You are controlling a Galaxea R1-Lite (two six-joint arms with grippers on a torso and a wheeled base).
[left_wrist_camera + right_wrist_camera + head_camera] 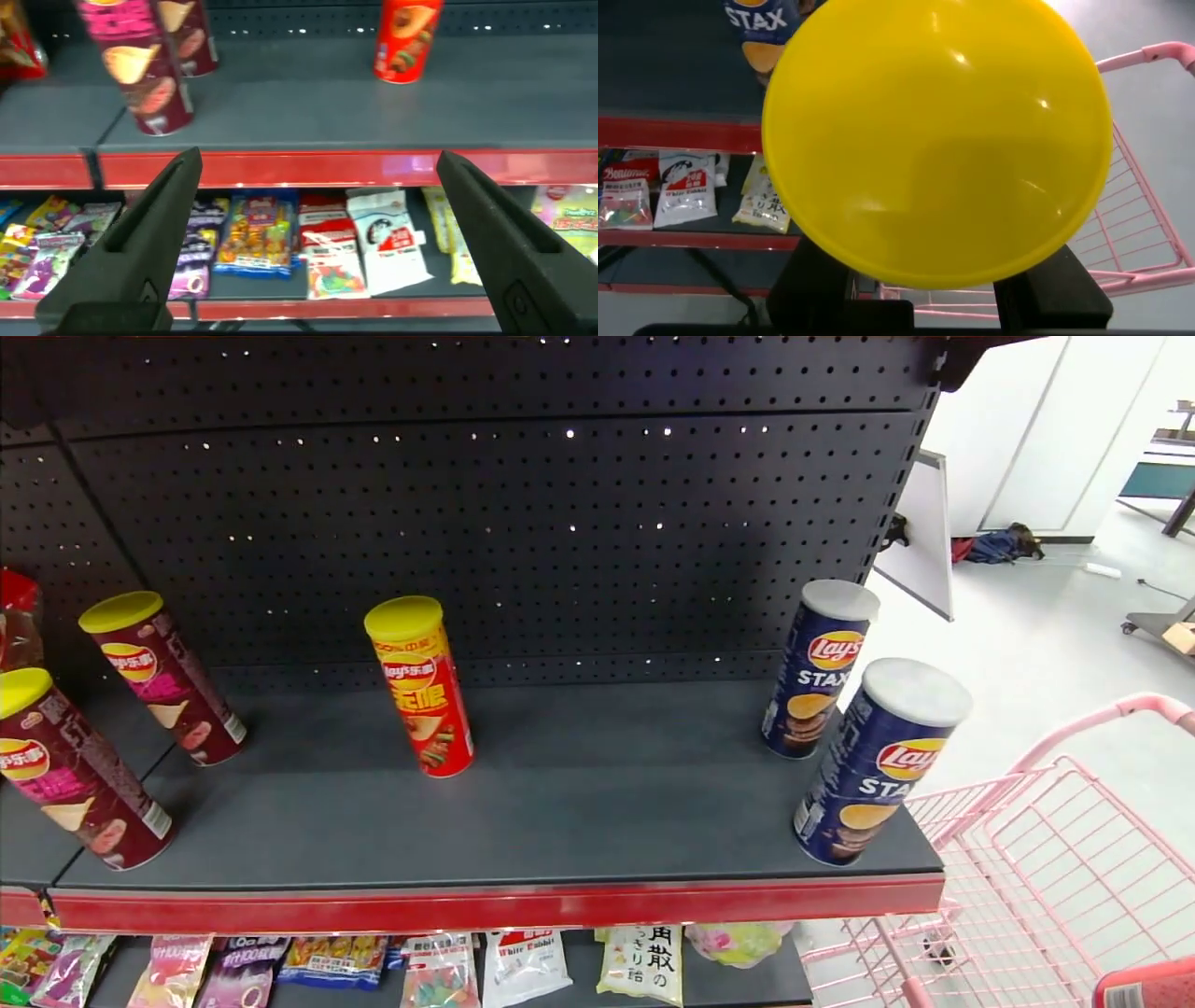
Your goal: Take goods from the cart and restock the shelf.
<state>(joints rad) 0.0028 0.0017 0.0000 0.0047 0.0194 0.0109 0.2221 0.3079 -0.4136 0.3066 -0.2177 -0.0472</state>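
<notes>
Right gripper (929, 280): clamped on the yellow-lidded can (938, 140); we see its dark fingers (817, 289) on either side of the tube, under the lid.
Yellow-lidded can: held off the shelf (560, 803), out in front of its right end and near the cart (1055, 859); the lid faces the wrist camera.
Left gripper (318, 159): spread wide with nothing between its fingers (149, 233); it hangs in front of the red rail (495, 905), level with the lower tier.
Shelf, left part: we count two upright cans with yellow lids, the rear maroon can (163, 677) and the front maroon can (79, 770), which stands near the edge.
Shelf, middle: one red can (420, 686), upright, yellow lid, well apart from the others.
Shelf, right end: the rear blue can (822, 667) and the front blue can (878, 761), both grey-lidded, near each other; the front one stands at the shelf's corner.
Back wall: dark pegboard (513, 523).
Lower tier: snack bags (523, 966) in a row beneath the red rail.
Cart: pink wire, beside the shelf's right end.
</notes>
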